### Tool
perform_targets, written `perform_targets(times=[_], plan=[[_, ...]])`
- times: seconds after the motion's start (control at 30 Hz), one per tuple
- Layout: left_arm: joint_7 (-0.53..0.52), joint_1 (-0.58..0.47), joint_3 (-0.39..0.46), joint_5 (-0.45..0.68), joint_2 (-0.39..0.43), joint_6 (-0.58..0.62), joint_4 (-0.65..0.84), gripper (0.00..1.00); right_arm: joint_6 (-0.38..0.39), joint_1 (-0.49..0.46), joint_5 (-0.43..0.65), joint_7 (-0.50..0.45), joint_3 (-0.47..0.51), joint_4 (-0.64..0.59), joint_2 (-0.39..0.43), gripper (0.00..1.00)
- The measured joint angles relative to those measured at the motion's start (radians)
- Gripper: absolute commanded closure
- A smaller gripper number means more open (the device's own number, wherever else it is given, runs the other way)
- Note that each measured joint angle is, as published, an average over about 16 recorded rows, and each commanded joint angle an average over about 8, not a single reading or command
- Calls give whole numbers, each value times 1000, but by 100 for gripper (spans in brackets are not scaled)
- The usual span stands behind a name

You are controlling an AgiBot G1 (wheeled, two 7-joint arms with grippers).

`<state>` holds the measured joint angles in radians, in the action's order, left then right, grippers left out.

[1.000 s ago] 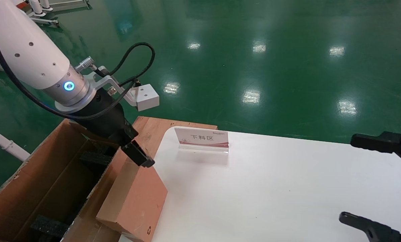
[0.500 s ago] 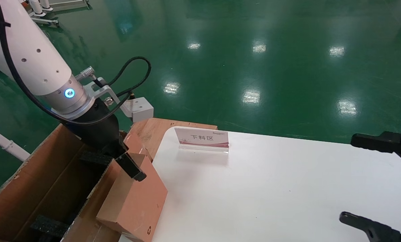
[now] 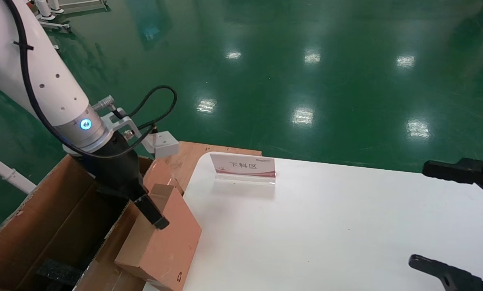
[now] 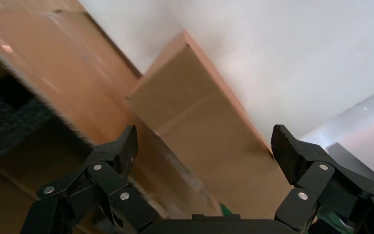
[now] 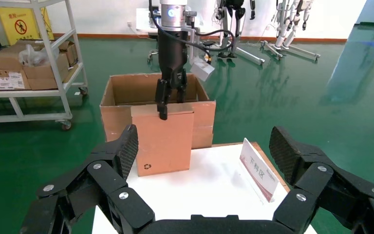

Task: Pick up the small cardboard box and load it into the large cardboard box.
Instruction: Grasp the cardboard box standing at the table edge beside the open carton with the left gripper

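The small cardboard box (image 3: 164,238) stands on end at the white table's left edge, leaning against the large cardboard box (image 3: 35,226); a recycling symbol marks its lower corner. It also shows in the left wrist view (image 4: 199,117) and the right wrist view (image 5: 163,141). My left gripper (image 3: 146,204) is open and straddles the small box's top edge. One finger (image 3: 152,214) lies over the table-side face; the other is hidden on the large-box side. Black foam (image 3: 57,270) lies on the large box's floor. My right gripper (image 3: 419,214) is open and empty at the table's right edge.
An acrylic sign (image 3: 243,165) with red print stands at the table's far side. A wooden board (image 3: 193,151) juts out behind the table (image 3: 326,234). The right wrist view shows a shelf cart (image 5: 24,63) with cartons beyond the large box. Green floor surrounds everything.
My left gripper has come down and toward the near left, from just above the small box's top to astride it. The small box and the right arm have not moved.
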<state>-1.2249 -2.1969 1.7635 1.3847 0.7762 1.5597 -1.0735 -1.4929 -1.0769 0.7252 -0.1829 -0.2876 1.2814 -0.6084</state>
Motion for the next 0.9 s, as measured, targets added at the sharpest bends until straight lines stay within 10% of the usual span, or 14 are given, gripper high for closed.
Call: perform_targets(times=[0.5,0.57,0.77,0.9], plan=[[18,22,31,-31,-7,-9,1,0,0,0,-1,0,-1,0,0,0],[18,24,32,-32,-8,-10,0,20,1,0,-1,0,-1,0,0,0],[19,25,33,-34,-9,-11,0,95,1,0,-1,0,-1,0,0,68],[19,25,32,-32,-8,-10,0,100,1,0,-1,0,-1,0,0,100]])
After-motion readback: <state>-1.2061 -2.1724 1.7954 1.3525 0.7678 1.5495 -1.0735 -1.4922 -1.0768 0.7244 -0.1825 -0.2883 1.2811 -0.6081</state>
